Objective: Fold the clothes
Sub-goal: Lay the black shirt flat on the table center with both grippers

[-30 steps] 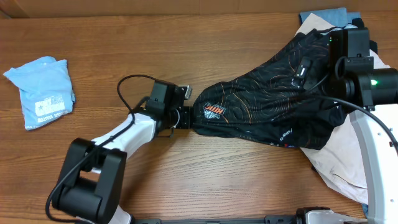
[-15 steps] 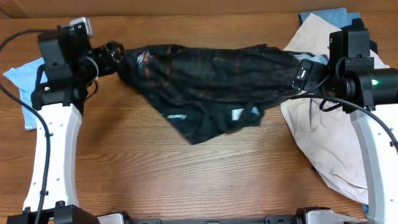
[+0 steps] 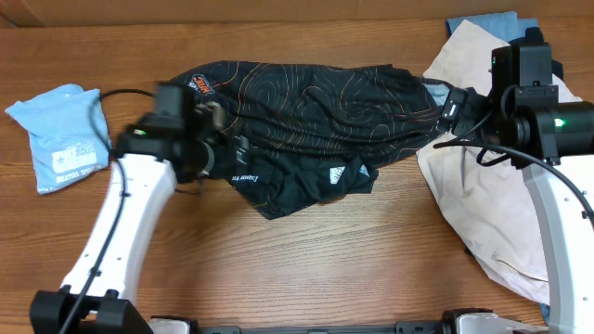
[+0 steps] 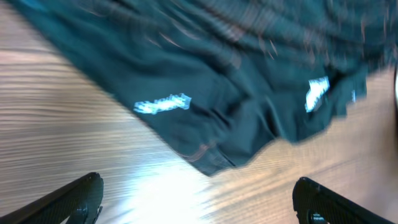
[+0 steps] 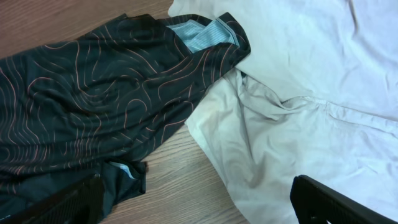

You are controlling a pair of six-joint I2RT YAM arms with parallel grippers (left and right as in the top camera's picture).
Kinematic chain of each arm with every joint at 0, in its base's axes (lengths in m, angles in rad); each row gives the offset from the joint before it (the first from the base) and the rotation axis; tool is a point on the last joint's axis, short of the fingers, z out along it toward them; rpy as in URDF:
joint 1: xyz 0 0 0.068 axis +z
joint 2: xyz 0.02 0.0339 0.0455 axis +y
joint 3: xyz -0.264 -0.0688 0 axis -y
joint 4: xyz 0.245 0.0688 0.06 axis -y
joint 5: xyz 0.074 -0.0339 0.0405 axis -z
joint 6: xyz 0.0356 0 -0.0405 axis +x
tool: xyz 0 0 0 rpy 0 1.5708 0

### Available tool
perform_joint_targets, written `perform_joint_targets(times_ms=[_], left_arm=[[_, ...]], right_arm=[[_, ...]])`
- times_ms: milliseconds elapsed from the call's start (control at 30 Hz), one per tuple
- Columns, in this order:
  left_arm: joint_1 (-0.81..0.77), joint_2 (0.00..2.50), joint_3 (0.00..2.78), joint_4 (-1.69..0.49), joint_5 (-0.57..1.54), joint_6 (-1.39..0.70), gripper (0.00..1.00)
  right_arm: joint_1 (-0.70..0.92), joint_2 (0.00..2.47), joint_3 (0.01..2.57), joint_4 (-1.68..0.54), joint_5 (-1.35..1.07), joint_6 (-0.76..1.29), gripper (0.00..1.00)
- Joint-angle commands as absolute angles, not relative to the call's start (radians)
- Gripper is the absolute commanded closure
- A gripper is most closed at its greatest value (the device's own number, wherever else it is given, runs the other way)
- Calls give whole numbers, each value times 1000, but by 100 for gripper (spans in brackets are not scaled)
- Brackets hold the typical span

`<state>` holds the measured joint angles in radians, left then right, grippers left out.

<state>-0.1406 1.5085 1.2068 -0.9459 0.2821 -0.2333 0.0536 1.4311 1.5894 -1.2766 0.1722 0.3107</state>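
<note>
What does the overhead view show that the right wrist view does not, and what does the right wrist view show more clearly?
Only overhead: the folded light blue shirt at the left edge and a blue garment at the top right. Clearer in right wrist: a pale blue striped collar lining. Both: the black T-shirt with orange lines, touching the cream garment, on the wooden table.

T-shirt (image 3: 316,111): black, thin orange contour lines all over, orange logo (image 3: 206,85), white lettering (image 3: 243,176). Its neck lining (image 5: 208,34): pale blue, fine stripes. Big garment (image 3: 483,213): plain cream. Garment (image 3: 487,22) at the top edge: mid blue. Folded shirt (image 3: 63,130): light blue, white print. Table (image 3: 325,278): brown wood grain.
</note>
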Motion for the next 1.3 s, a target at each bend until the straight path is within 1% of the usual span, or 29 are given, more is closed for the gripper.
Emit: perform_joint_targets(times_ms=[0,67,133,167,233,367,433,467,567,667,700,767,833,867,1033,1100,1133,1167,1267], left_arm=[[-241,1517,1116,-891,260,-281,0],[-287,1527,1064,-829,228,-304,1],[-330,1542,1018,-744,208,-294,9],[-358,1551,997,-689,206,-253,12],[-392,1565,981,-633,197,-183,12],[-459,1620,979,-546,84,-103,13],[-475,1658,979,-504,76,-86,15],[-480,1679,979,-488,78,-82,18],[-484,1744,979,-463,67,-81,29],[-483,1784,979,-455,66,-81,45],[-483,1792,979,-453,66,-81,52],[-483,1798,979,-452,66,-81,73],[-483,1797,980,-452,66,-81,90],[-483,1797,982,-453,67,-81,95],[-482,1756,1030,-549,67,-82,96],[-478,1717,1069,-637,52,-81,93],[-474,1697,1088,-685,28,-81,93],[-470,1675,1106,-736,-4,-82,96],[-443,1597,1135,-868,-109,-82,96]], right_arm=[[50,1416,1617,-1273,179,314,0],[50,1416,1617,-1273,179,310,0],[50,1416,1617,-1273,179,310,0],[50,1416,1617,-1273,179,310,0],[50,1416,1617,-1272,179,310,0],[50,1416,1617,-1273,179,310,0],[50,1416,1617,-1274,179,310,0],[50,1416,1617,-1274,179,310,0],[50,1416,1617,-1274,179,310,0],[50,1416,1617,-1274,179,310,0],[50,1416,1617,-1274,179,310,0],[50,1416,1617,-1273,179,310,0],[50,1416,1617,-1273,179,310,0],[50,1416,1617,-1273,179,310,0],[50,1416,1617,-1272,179,310,0],[50,1416,1617,-1270,179,310,0],[50,1416,1616,-1270,179,310,0],[50,1416,1616,-1270,179,310,0],[50,1420,1611,-1268,180,310,0]])
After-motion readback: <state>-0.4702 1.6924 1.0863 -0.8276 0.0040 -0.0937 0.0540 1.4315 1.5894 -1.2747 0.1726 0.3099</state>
